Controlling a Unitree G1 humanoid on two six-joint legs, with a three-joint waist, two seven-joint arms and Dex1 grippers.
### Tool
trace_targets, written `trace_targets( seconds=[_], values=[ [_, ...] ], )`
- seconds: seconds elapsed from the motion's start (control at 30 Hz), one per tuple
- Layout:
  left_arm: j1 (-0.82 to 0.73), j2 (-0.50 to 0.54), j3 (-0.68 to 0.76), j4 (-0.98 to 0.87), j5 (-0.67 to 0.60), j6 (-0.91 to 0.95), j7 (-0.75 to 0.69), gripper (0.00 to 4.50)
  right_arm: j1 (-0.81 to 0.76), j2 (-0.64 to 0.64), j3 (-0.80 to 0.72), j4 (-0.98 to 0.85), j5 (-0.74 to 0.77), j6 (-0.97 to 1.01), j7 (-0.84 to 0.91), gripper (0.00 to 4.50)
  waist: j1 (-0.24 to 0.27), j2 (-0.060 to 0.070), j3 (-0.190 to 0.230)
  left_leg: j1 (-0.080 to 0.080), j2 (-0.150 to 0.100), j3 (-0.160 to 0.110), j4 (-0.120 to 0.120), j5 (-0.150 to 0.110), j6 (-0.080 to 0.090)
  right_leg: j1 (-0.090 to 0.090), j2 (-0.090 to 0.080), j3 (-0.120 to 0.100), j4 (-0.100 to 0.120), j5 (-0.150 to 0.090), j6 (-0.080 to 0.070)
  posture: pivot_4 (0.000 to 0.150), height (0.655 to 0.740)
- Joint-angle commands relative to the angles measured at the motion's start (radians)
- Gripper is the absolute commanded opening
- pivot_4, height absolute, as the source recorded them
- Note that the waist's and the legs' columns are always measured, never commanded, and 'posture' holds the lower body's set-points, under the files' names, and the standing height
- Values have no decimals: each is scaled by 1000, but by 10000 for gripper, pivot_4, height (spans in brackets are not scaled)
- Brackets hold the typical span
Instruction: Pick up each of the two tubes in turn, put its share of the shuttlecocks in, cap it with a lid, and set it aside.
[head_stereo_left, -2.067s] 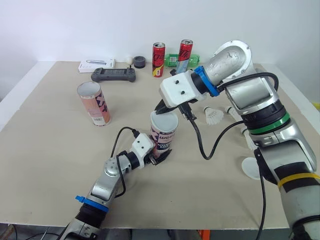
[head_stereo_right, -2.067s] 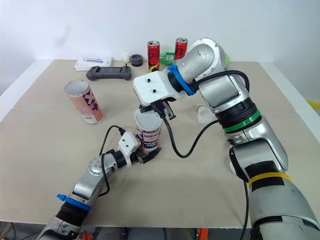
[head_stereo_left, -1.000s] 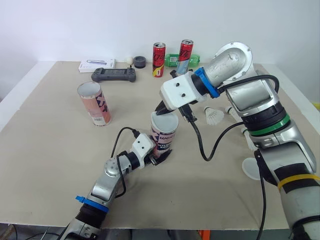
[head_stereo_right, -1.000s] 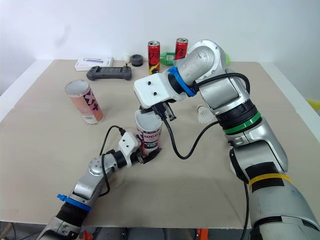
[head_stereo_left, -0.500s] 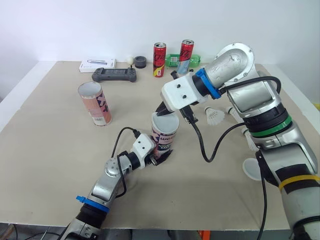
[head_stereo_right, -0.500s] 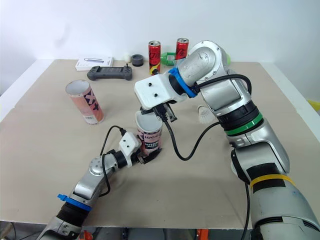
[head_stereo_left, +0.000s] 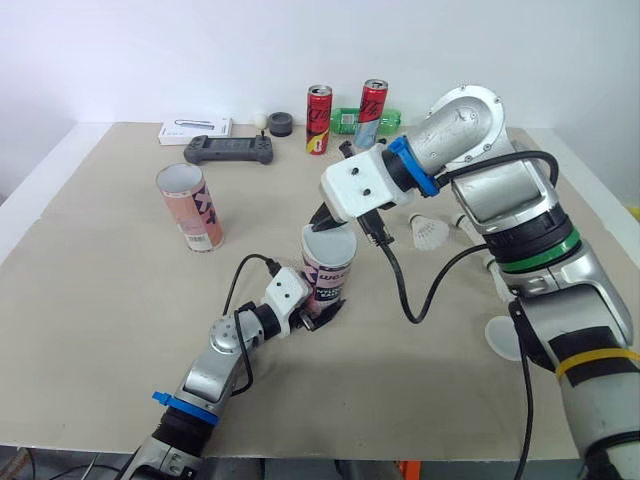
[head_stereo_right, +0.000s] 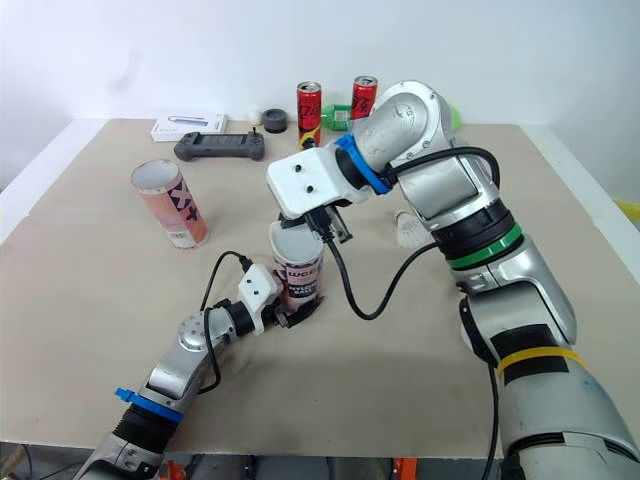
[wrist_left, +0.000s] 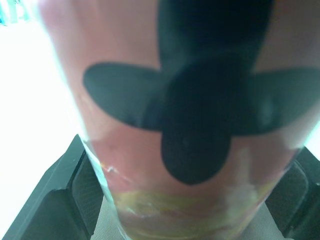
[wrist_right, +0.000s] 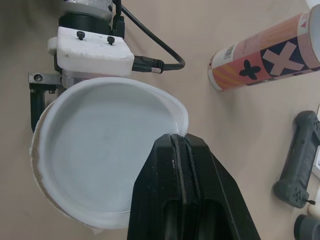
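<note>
A pink printed tube (head_stereo_left: 328, 278) stands upright at the table's middle, and my left gripper (head_stereo_left: 318, 312) is around its base. In the left wrist view the tube (wrist_left: 190, 125) sits between both fingers (wrist_left: 65, 200). A white lid (wrist_right: 100, 155) lies over the tube's mouth, slightly off-centre, with the tube's rim showing on one side. My right gripper (wrist_right: 180, 142) is shut on the lid's rim, just above the tube top (head_stereo_left: 330, 240). The second tube (head_stereo_left: 190, 208) stands open-topped to the left. A shuttlecock (head_stereo_left: 428, 233) lies to the right, past my right arm.
A second white lid (head_stereo_left: 500, 335) lies near the right edge. Along the back stand two red cans (head_stereo_left: 317, 119), a green bottle (head_stereo_left: 350, 118), a game controller (head_stereo_left: 227, 151) and a white box (head_stereo_left: 194, 130). My right arm's cable (head_stereo_left: 405, 290) hangs beside the held tube.
</note>
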Motion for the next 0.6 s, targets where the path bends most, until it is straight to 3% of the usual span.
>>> trace_targets(
  seconds=[0.03, 0.6],
  values=[
    [18, -1, -18, 41, 15, 34, 5, 39830, -56, 11, -34, -8, 33, 9, 24, 534, 0, 0, 0, 0, 0, 0, 0, 0, 0, 0, 0, 0, 0, 0, 0, 1500, 7400],
    [14, -6, -17, 49, 13, 33, 5, 39830, -93, -2, -44, 3, 31, 11, 12, 534, 0, 0, 0, -1, 0, 0, -1, 0, 0, -1, 0, 0, 0, 0, 0, 1500, 7400]
  ],
)
